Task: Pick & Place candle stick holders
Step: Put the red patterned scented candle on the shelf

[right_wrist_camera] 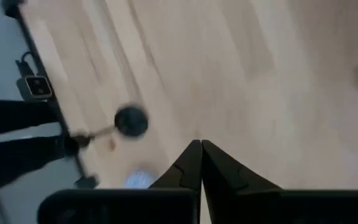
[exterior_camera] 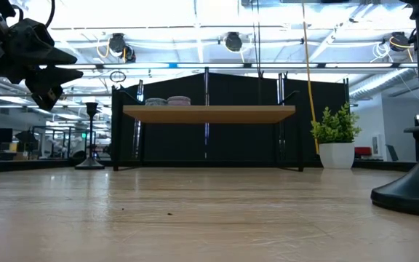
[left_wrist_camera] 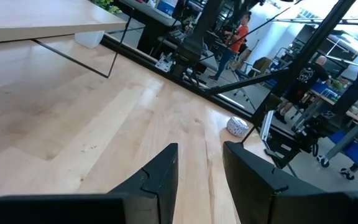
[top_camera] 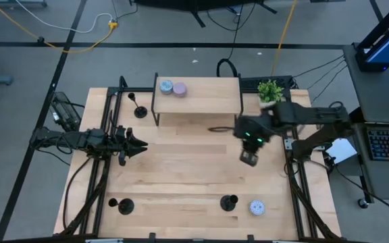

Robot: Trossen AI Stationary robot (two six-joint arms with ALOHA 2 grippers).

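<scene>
Both pincers are empty: right pincer (top_camera: 249, 159) is clenched tight above the bench (top_camera: 181, 175), left pincer (top_camera: 142, 145) hangs parted at the left side. Three candle stick holders: front middle (top_camera: 229, 202), front left (top_camera: 125, 206), back left (top_camera: 140, 111) beside the shelf (top_camera: 198, 94).

Three matte-black holders stand upright on the worktop, all well apart from both jaws: one (top_camera: 139, 109) far beyond the left jaws, one (top_camera: 121, 205) near the front-left corner, one (top_camera: 229, 202) below the right jaws.
</scene>
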